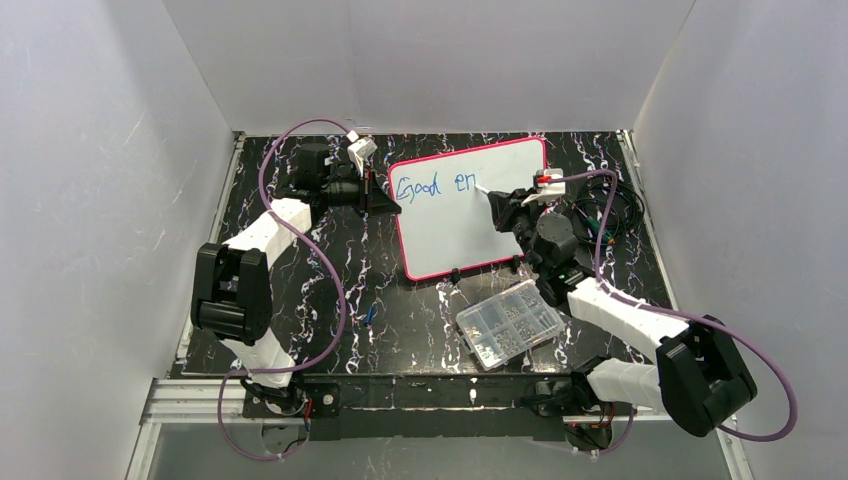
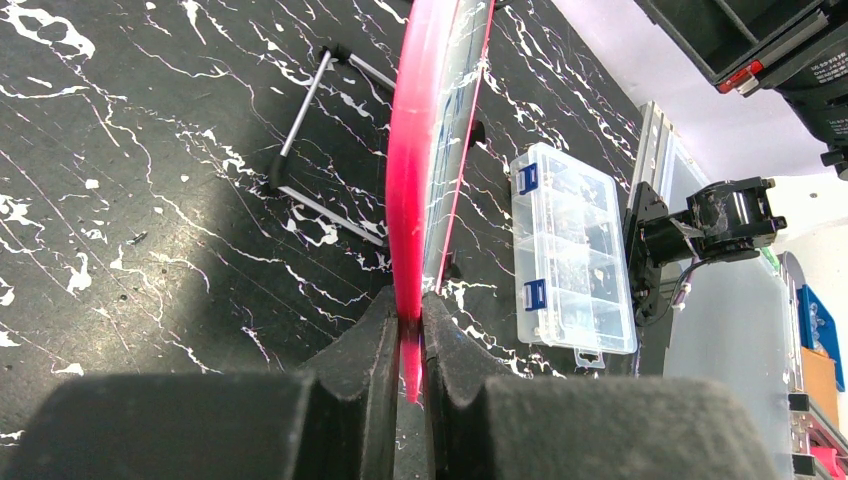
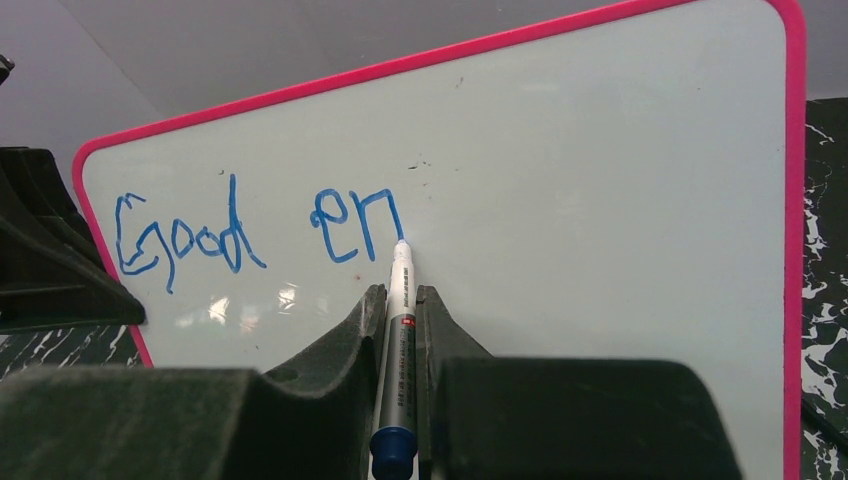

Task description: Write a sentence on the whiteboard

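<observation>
The whiteboard (image 1: 470, 215) with its pink-red frame stands tilted on the black marbled table. Blue handwriting on it (image 1: 437, 186) reads "Good en" in one line; it also shows in the right wrist view (image 3: 255, 230). My left gripper (image 1: 383, 192) is shut on the board's left edge, and the pink frame (image 2: 415, 190) runs between its jaws (image 2: 408, 325). My right gripper (image 1: 497, 200) is shut on a blue-capped marker (image 3: 397, 340) whose white tip (image 3: 402, 247) touches the board (image 3: 600, 200) at the end of the "n".
A clear compartmented parts box (image 1: 508, 323) lies in front of the board, also in the left wrist view (image 2: 572, 250). A small blue cap (image 1: 371, 314) lies on the table at front left. Black cables (image 1: 610, 210) sit right of the board. White walls enclose the table.
</observation>
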Tool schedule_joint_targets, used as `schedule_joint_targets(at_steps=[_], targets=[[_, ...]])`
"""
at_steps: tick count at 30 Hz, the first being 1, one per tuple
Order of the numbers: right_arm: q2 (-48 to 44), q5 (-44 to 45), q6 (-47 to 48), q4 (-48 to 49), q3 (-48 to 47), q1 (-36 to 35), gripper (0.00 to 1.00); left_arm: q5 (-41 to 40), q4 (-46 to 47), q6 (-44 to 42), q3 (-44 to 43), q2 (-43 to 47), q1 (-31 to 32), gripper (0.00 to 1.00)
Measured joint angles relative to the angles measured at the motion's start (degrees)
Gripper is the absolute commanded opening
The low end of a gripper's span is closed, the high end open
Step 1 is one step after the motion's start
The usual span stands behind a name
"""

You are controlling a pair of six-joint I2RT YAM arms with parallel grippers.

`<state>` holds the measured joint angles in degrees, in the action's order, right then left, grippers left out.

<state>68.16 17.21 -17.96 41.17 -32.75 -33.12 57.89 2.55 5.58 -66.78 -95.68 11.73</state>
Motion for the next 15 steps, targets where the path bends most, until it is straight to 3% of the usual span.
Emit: schedule_joint_targets(at_steps=[15], targets=[[-3.91,-0.35,-0.26,-2.05,0.57,0.00,0.01,0.07,-0.02,-0.04,0.00,0.00,0.00,0.00]])
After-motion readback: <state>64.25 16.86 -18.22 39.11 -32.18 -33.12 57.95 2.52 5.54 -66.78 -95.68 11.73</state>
